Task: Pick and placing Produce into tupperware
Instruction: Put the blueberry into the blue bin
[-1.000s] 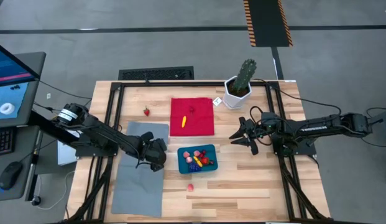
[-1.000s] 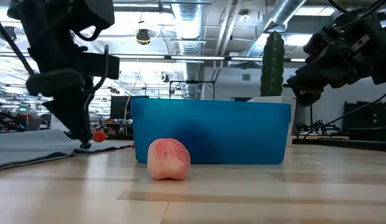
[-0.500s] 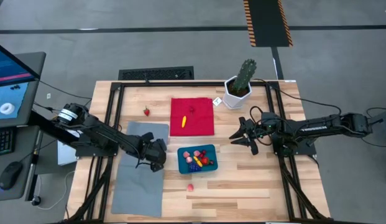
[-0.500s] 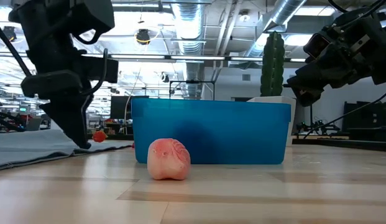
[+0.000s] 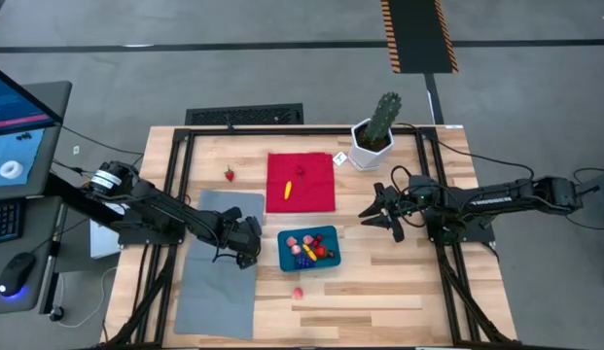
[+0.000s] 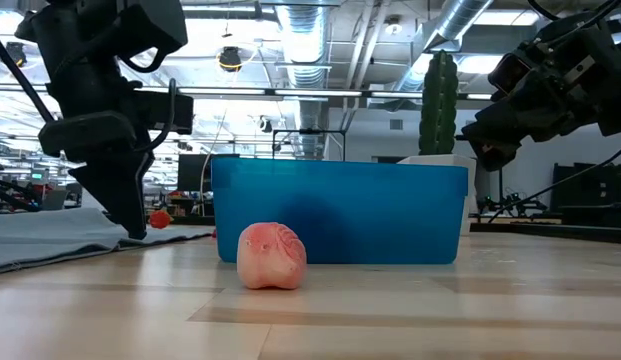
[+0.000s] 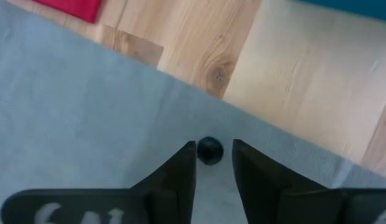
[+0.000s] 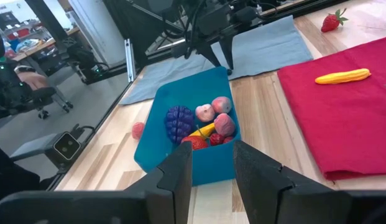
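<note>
Produce item under inspection: a tiny dark berry [image 7: 209, 149] on the grey mat [image 7: 68, 124], near its edge, just beside the tupperware [image 5: 308, 248].
The left gripper [image 7: 212, 163] stands narrowly open astride it, nothing held. Judged light, round, likely to roll; no long axis; pinch across its middle. The right gripper [image 5: 384, 216] waits open, well apart.

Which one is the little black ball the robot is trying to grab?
Find the grey mat left of the teal tupperware. Near the mat's right edge, the left gripper points down at a tiny dark ball between its open fingers. It's the only black piece; the other produce is colourful.
</note>
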Robot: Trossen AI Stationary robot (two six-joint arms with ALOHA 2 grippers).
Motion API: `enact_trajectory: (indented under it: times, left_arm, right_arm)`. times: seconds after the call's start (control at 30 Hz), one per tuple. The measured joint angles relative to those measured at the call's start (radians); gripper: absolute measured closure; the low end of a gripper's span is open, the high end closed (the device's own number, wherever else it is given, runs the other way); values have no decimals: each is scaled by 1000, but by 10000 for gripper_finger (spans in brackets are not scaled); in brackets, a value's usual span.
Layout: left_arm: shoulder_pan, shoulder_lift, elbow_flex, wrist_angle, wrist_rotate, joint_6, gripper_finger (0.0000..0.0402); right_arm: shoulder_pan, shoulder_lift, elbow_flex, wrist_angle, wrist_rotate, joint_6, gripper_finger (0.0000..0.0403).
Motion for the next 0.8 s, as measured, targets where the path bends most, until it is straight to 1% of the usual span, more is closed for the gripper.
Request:
enact_trajectory:
  times: [0.2, 0.37, 0.43, 0.6, 0.8]
  left_arm:
    - [3, 0, -2, 9, 16, 5, 352]
    - [16, -5, -32, 30, 15, -12, 382]
    - [16, -4, -35, 30, 7, -18, 388]
    - [4, -2, -36, 76, -4, 60, 400]
    - [3, 2, 2, -1, -10, 85, 401]
  right_arm:
    - [0, 0, 0, 0, 0, 0, 261]
    - [0, 0, 0, 0, 0, 0, 263]
    - [0, 0, 0, 0, 0, 0, 264]
    - [0, 0, 0, 0, 0, 0, 263]
    - [0, 0, 0, 0, 0, 0, 262]
